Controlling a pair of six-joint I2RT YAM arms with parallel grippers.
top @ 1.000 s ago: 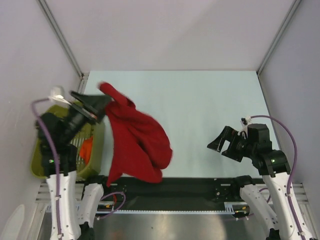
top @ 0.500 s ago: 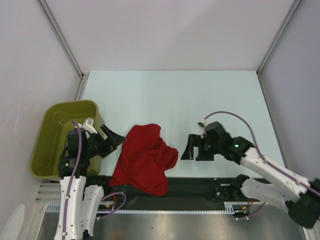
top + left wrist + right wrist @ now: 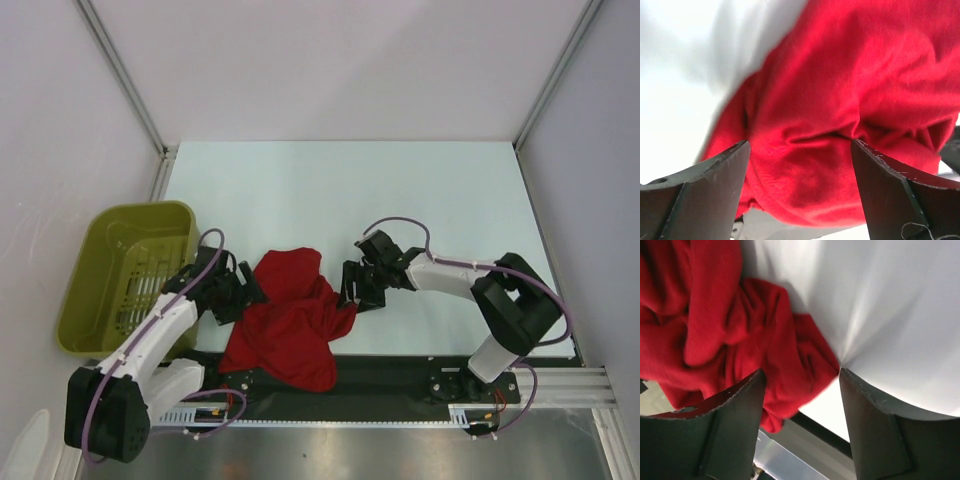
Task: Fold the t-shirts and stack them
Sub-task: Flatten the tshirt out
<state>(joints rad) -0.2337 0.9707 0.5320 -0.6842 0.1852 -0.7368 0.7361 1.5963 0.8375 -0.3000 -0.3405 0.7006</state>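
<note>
A crumpled red t-shirt (image 3: 288, 320) lies in a heap at the table's near edge, part of it hanging over the black front rail. My left gripper (image 3: 246, 291) is open at the shirt's left side, its jaws spread on either side of red cloth (image 3: 840, 125). My right gripper (image 3: 352, 292) is open at the shirt's right edge, low over the table, with the red folds (image 3: 740, 340) just ahead of its fingers. Neither gripper holds anything.
A yellow-green basket (image 3: 105, 275) stands off the table's left edge, beside the left arm. The black front rail (image 3: 400, 362) runs along the near edge. The pale table (image 3: 400, 200) stretches behind the shirt to the walls.
The left gripper carried the shirt out of the basket, let it drop on the near edge and now sits open beside it. The right arm swung left to the shirt's right edge.
</note>
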